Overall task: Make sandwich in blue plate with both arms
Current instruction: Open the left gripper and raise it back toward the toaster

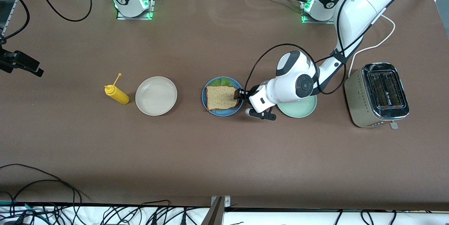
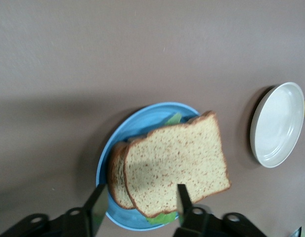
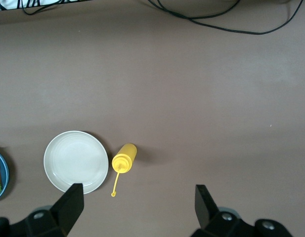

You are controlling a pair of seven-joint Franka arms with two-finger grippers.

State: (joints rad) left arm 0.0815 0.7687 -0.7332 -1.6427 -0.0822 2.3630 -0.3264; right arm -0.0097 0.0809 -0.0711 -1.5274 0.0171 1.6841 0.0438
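The blue plate (image 1: 224, 113) (image 2: 137, 126) sits mid-table and holds the sandwich. A square brown bread slice (image 1: 221, 97) (image 2: 177, 165) lies askew over a lower slice (image 2: 116, 173). Green lettuce (image 1: 220, 81) (image 2: 164, 217) peeks out between them. My left gripper (image 1: 239, 95) (image 2: 140, 205) is at the plate's edge toward the left arm's end. It is open, its fingers straddling a corner of the top slice without pinching it. My right gripper (image 3: 138, 197) hangs open and empty over bare table, at the left edge of the front view.
A beige plate (image 1: 156, 96) (image 3: 75, 160) and a yellow squeeze bottle (image 1: 117, 94) (image 3: 124, 159) lie toward the right arm's end. A pale green plate (image 1: 298, 110) sits under the left arm's wrist. A toaster (image 1: 377, 95) stands at the left arm's end.
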